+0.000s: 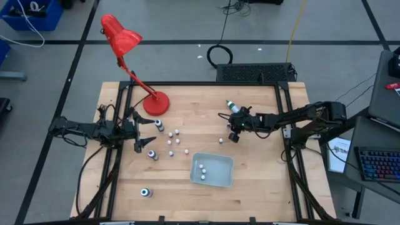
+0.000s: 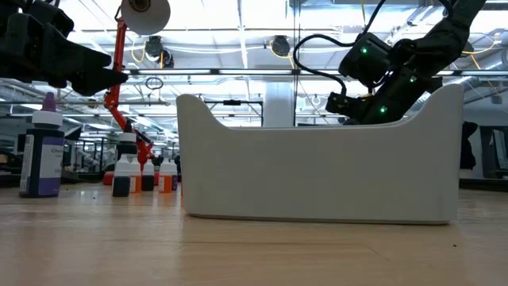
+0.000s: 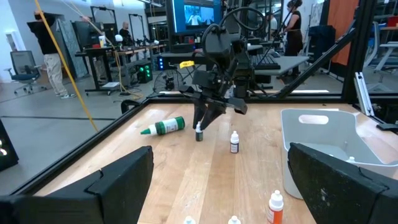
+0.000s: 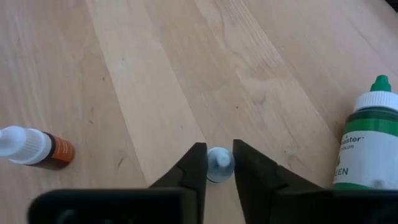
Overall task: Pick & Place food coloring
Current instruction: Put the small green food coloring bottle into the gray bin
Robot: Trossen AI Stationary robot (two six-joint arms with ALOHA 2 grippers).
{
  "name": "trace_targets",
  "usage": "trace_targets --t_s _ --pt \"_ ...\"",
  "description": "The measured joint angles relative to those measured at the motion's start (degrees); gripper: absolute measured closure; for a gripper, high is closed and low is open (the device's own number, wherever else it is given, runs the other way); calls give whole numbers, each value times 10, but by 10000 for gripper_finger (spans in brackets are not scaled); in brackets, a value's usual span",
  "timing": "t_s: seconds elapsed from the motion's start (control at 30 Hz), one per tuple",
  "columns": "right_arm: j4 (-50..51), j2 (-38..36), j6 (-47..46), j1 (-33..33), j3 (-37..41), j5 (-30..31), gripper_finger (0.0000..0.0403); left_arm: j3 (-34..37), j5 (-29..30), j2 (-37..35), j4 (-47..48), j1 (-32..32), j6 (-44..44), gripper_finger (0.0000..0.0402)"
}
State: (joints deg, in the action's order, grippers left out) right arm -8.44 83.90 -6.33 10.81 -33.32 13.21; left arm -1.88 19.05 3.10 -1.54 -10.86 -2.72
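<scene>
Right fingers (image 4: 219, 168) around small vial (image 4: 219, 163), beside green bottle (image 4: 367, 140) lettered "EEN"

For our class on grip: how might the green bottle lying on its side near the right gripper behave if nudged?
The green bottle lies on its side on bare wood, so its round body would probably roll. Its tapered tip suggests it would curve, not run straight. It looks small and likely light.

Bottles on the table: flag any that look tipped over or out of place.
One stands out: the green bottle lies on its side at the table's far edge, near the right claw, which is closing on a small upright bottle. An orange-brown bottle stands upright nearby. The bottles by the left claw stand upright.
</scene>
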Motion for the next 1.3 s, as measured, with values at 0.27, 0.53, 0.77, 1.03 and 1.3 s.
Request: trace_targets --t_s 0.27,0.53,0.77,1.03,1.3 --pt "-2 0 11 0 0 0 363 0 0 0 0 0 0 36" --pt "-2 -16 16 -9 1 0 363 0 0 0 0 0 0 36" --pt "-1 -91 15 -47 1 0 363 0 0 0 0 0 0 36" --pt "42 -168 6 -171 -57 4 363 0 0 0 0 0 0 36" --pt "111 -65 11 -315 -199 62 363 0 0 0 0 0 0 36"
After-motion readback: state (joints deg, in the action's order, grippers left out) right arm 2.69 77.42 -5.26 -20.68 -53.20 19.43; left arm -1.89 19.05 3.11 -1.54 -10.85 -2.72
